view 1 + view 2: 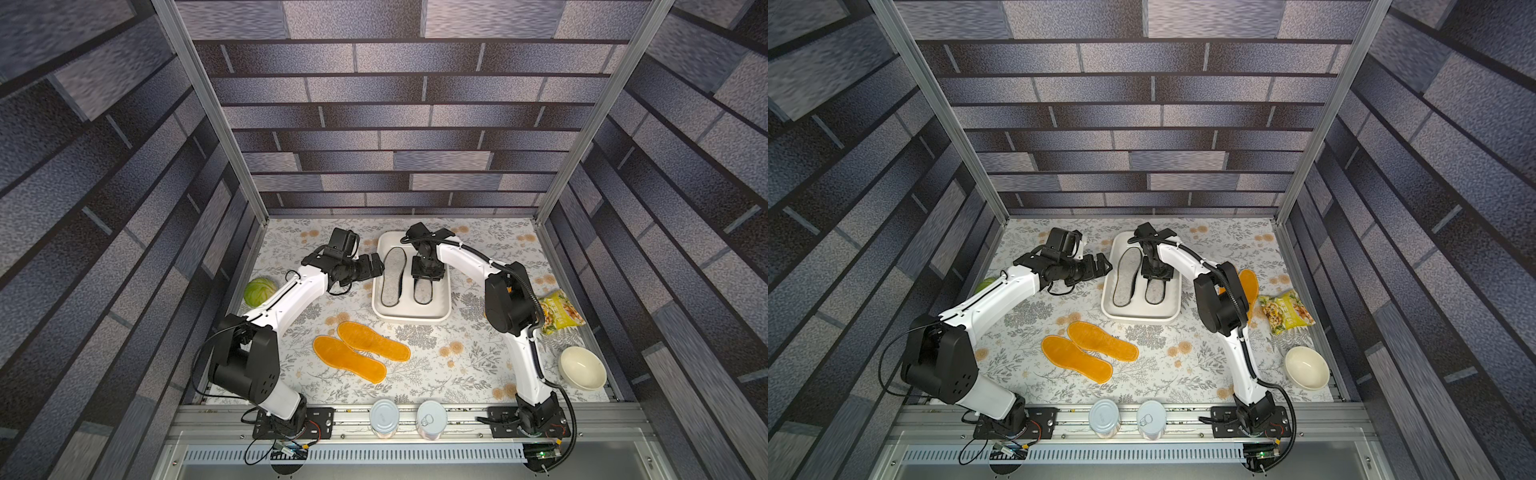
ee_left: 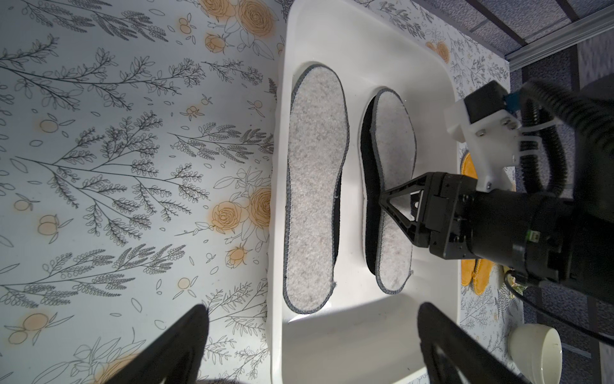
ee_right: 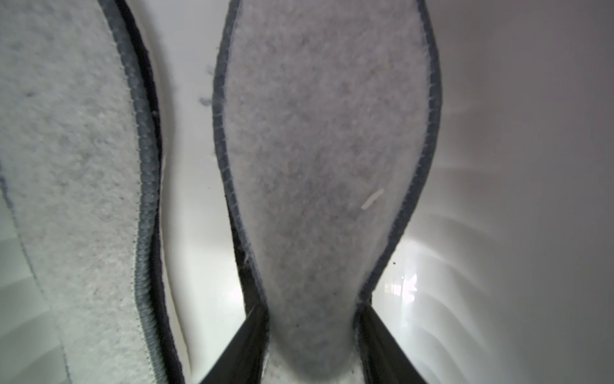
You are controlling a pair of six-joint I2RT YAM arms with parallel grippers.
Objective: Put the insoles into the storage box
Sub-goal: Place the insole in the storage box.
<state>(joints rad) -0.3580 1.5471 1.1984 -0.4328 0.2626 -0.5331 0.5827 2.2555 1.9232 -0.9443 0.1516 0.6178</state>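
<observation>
The white storage box (image 1: 411,318) stands at the middle back and holds two grey felt insoles, each lying over a black one (image 2: 367,156). My right gripper (image 3: 314,309) reaches down into the box, and its fingers press both edges of the right grey insole (image 3: 325,149) at its narrow waist. The left grey insole (image 1: 392,274) lies free beside it. My left gripper (image 2: 314,309) hovers open and empty over the box's left wall. Two orange insoles (image 1: 349,363) lie on the table in front, and more orange insoles (image 1: 1250,286) show behind the right arm.
A green cabbage (image 1: 259,291) sits at the left edge by the left arm. A snack bag (image 1: 561,311) and a cream bowl (image 1: 582,368) are at the right. Two cans (image 1: 384,417) stand on the front rail.
</observation>
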